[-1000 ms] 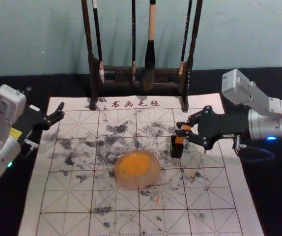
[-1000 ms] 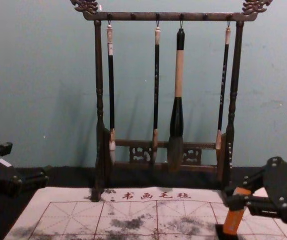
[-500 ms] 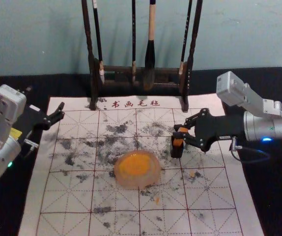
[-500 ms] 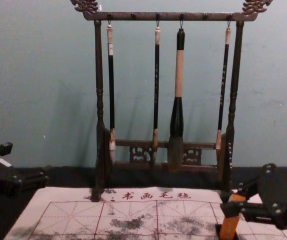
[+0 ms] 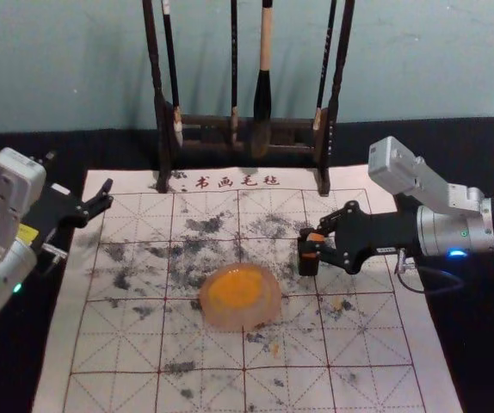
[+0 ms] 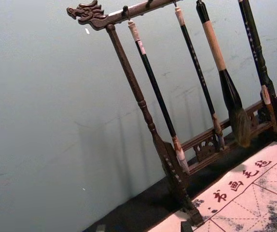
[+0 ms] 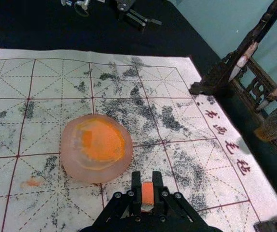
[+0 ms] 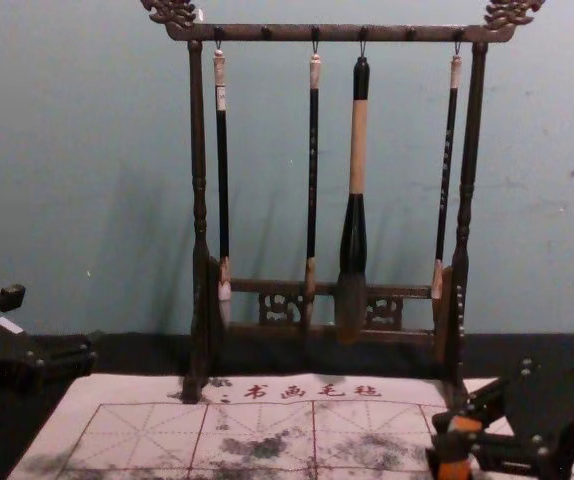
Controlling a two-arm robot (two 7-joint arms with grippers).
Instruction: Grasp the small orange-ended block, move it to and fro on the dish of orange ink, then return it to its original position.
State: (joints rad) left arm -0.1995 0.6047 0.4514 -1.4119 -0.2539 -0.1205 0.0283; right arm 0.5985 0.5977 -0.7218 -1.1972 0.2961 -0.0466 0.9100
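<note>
Right gripper [image 5: 311, 242] has its jaws clenched on the squared-off orange block [image 7: 147, 192], which looks tucked into a dark boxy holder [image 5: 307, 264], right of and a bit beyond the round, translucent dish [image 5: 230, 322]. Left gripper [image 5: 99, 197] is parked well off to the dish's left, farther back, jaws spread. Carved wooden rack [image 5: 163, 129] stands behind the dish.

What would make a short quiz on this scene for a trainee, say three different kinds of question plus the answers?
1. Which grips the orange-ended block?
A. the left tool
B. the right tool
C. neither

2. True or false: the dish of orange ink stands on the gridded sheet, apart from the block.

3. Fill in the number: ____ brushes hang from the dark rack.

Key: 1. B; 2. true; 3. four
</note>
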